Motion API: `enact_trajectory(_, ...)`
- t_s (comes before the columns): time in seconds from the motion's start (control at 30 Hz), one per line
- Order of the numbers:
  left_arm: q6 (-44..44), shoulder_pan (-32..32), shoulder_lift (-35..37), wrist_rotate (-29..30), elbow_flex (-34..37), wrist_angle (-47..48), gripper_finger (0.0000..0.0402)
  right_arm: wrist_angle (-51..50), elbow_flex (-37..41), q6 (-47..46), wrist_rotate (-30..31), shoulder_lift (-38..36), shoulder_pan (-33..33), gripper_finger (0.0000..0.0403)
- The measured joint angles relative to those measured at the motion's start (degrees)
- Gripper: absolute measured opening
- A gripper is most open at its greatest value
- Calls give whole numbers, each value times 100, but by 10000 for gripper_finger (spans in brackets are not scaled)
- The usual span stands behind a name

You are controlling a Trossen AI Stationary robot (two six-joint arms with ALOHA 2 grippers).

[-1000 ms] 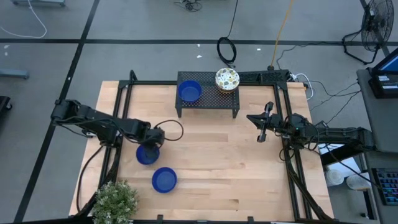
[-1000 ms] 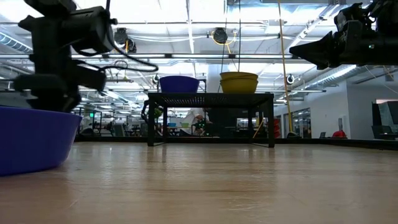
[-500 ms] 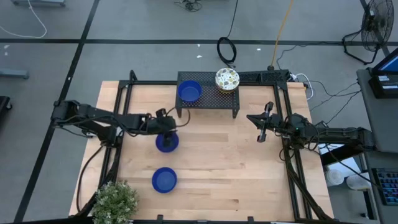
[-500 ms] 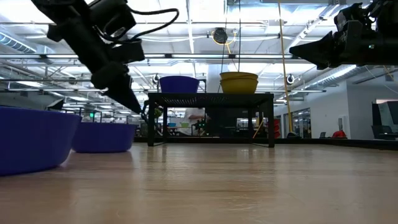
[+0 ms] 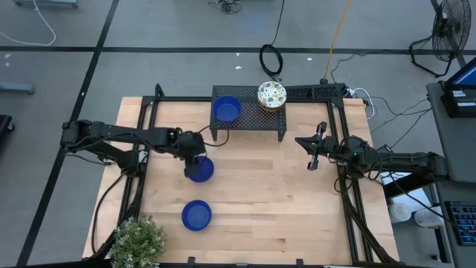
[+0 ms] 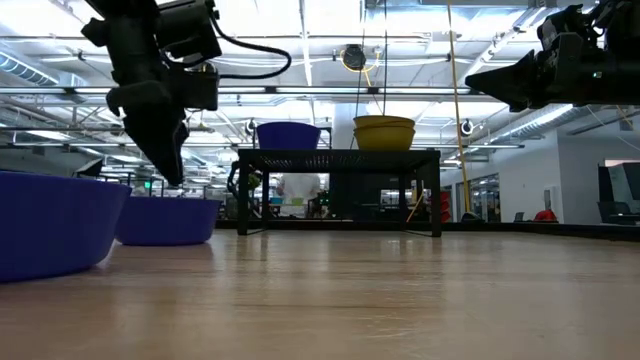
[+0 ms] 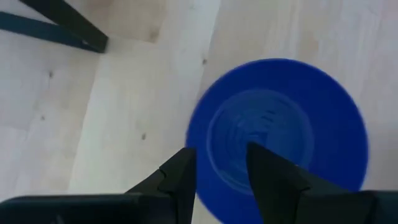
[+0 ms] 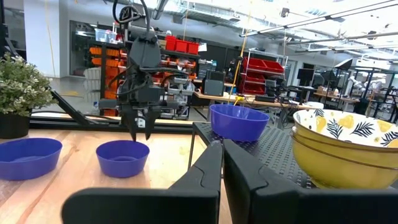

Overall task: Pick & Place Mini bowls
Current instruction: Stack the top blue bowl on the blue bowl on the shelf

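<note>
Left gripper [image 5: 195, 152] just above blue bowl [image 5: 199, 170] at table centre-left; fingers parted over near rim, grasp unconfirmed. Advise straddling rim squarely, pinching firm before lift to rack [image 5: 248, 117]. Right gripper [image 5: 312, 158] clenched, empty, parked at right.

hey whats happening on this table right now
The left gripper hangs just above a blue bowl resting on the table, its fingers apart and holding nothing. A second blue bowl sits nearer the plant. A third blue bowl and a stack of patterned bowls sit on the black rack. The right gripper waits shut at the table's right side.
</note>
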State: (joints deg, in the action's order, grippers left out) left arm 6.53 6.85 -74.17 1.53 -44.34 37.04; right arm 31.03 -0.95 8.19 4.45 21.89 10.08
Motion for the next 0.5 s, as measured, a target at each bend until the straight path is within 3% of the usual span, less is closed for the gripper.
enact_trajectory(0.5, 176, 249, -750, 0, 13, 256, 143, 0, 0, 0, 0, -2, -1, 2)
